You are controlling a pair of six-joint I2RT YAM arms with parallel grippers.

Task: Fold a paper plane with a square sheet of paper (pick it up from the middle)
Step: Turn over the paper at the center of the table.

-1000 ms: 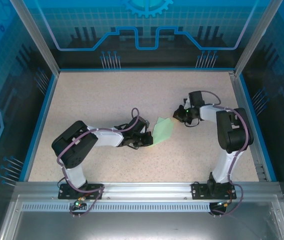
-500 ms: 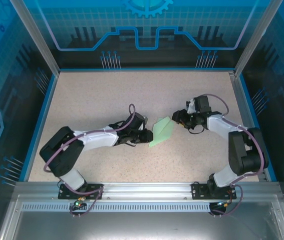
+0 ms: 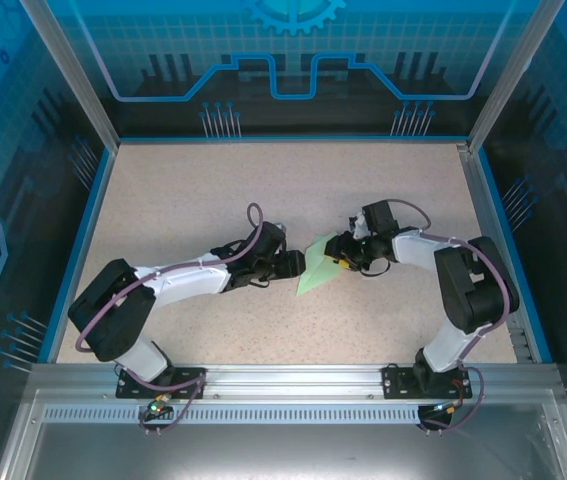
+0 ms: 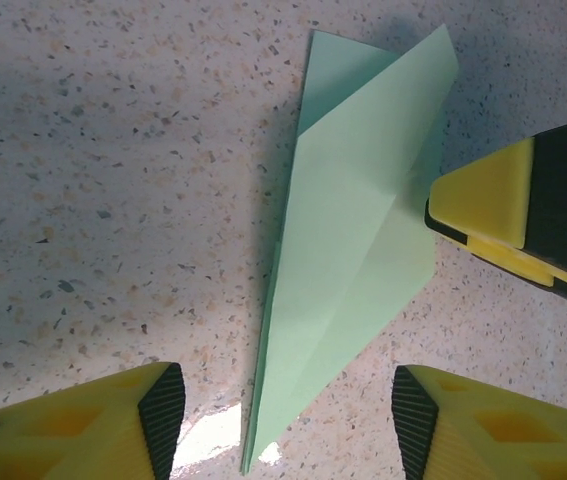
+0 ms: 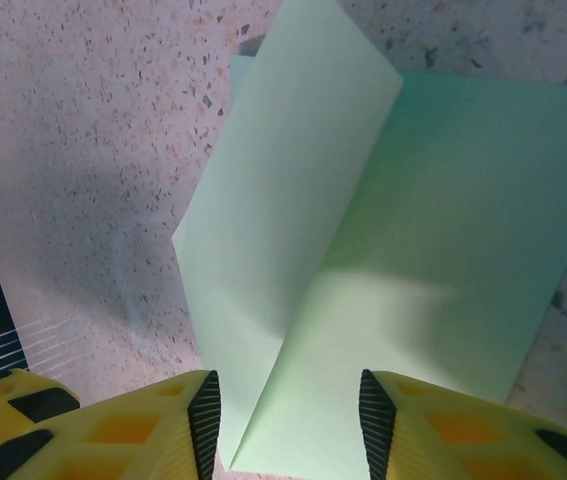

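Note:
The square sheet of paper is folded into a slim pale green dart, the paper plane (image 3: 319, 268), lying flat on the speckled table (image 3: 183, 200) at mid-table. My left gripper (image 3: 297, 266) is open at its left edge; in the left wrist view the plane (image 4: 353, 250) points its tip between my spread left gripper (image 4: 281, 420), touching neither pad. My right gripper (image 3: 336, 250) hovers over the plane's wide end. In the right wrist view the plane (image 5: 383, 250) shows one wing raised along a crease, and the right gripper (image 5: 288, 420) stands open astride that crease.
A yellow finger of the right gripper (image 4: 493, 205) reaches into the left wrist view beside the plane's wide end. Blue rails (image 3: 81, 240) and glass walls fence the table. Bare tabletop lies to the far left and the back.
Both grippers went from shut to open. The left gripper rose a little; the right gripper swung left over the plane, which settled slightly lower and flatter.

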